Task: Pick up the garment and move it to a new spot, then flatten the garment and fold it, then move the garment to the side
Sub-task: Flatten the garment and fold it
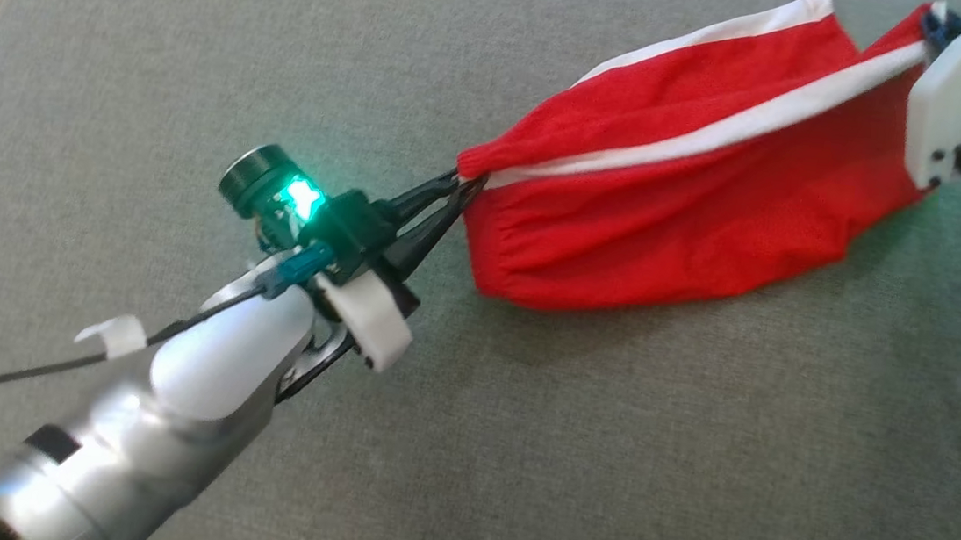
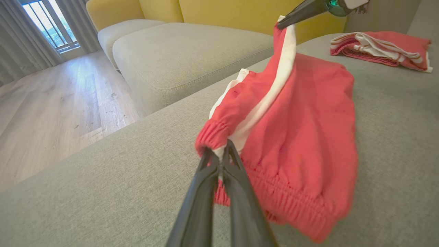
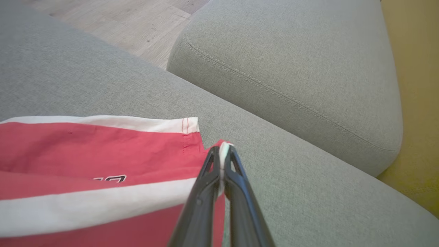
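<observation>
Two corners of the red garment [image 1: 675,174] are pinched, head view, it stretches over the grey sofa seat [image 1: 201,58] at far right, left gripper [image 1: 464,182] clenched on its elastic corner, left wrist view, same pinch, folded red cloth [image 2: 380,49] lying far right, right wrist view, right gripper [image 3: 223,151] clamped on the white-striped corner.

Red garment [image 2: 301,130] in left gripper [image 2: 222,151]
</observation>
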Tool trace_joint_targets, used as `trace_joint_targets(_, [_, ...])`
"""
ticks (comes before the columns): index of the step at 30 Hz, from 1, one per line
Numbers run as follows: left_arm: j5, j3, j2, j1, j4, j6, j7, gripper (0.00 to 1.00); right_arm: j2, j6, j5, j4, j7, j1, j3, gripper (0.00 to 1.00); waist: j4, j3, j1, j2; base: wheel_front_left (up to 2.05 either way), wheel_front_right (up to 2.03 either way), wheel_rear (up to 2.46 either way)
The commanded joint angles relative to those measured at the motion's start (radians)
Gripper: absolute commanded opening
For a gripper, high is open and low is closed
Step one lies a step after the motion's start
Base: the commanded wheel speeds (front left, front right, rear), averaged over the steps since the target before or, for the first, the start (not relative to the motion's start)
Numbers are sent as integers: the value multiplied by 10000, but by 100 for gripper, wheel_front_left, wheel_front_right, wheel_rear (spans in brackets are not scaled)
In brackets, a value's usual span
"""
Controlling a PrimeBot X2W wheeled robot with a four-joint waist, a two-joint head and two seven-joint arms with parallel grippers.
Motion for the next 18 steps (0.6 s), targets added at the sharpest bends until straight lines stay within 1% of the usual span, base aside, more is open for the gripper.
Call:
trace_joint_targets(1, [-34,335,81,-603,-33,-37,-127,0,-12,-9,-8,-34,-149,-476,109,0,119,162,-2,0,0,0,0])
trace_joint_targets(7, [-37,246,-289,-1122,560,-125,-300,0,86,-9,-77,1009,-507,-1366,297,0,278,510,-2,0,0,0,0])
trace_joint_targets(8, [-37,246,-289,-1122,560,-125,-300,0,86,-9,-77,1009,-507,-1366,297,0,278,510,-2,0,0,0,0])
trace_joint_targets(18, [-11,382,-677,-1454,1421,-160,-459,0,292,-9,58,2533,-1218,-2314,746,0,501,752,-2,0,0,0,0])
